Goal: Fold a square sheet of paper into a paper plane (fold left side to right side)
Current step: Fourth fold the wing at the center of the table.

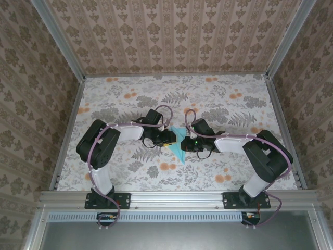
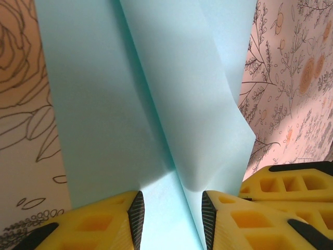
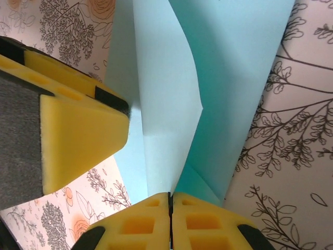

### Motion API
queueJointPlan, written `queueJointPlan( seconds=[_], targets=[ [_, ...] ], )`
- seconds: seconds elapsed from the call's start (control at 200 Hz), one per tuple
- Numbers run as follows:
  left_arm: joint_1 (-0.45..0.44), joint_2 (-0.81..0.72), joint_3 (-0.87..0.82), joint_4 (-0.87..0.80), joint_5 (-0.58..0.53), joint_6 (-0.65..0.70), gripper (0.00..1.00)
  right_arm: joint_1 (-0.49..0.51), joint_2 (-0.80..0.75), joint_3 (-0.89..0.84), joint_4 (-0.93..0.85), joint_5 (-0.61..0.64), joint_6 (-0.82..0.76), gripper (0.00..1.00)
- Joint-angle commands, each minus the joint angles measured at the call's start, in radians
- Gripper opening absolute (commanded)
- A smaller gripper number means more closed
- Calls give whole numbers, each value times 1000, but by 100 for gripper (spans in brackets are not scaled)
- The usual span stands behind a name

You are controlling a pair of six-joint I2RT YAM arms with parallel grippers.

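Fold step underway, table [image 1: 234, 172] centre. My right gripper [image 3: 170, 199] clenched on paper plane [image 3: 166, 104] flap; left gripper [image 2: 171, 213] released, straddling crease. Next, I reckon: carry flap across, flatten.

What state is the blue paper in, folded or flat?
Folded: the paper shows overlapping creased flaps, one raised.

place: robot test booth | aluminium frame [image 1: 177, 197] | patterned wallpaper walls [image 1: 171, 36]

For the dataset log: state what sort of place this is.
Probably a staged robot test cell, not a home: wallpaper-print panels in aluminium framing enclose a floral table, with the left arm and right arm bolted to a rail.
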Motion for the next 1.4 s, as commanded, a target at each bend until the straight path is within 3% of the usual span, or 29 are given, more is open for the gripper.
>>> queueJointPlan(
  seconds=[0.0,1.03,1.395],
  targets=[
    [-2,15,12,-53,-40,10,38,-6,20,29,-49,32,-29,8],
    [-3,11,12,-59,-41,13,38,-9,62,54,-109,81,-46,8],
    [1,-58,40,-104,-47,41,38,-1,83,42,-143,72,-42,8]
  ],
)
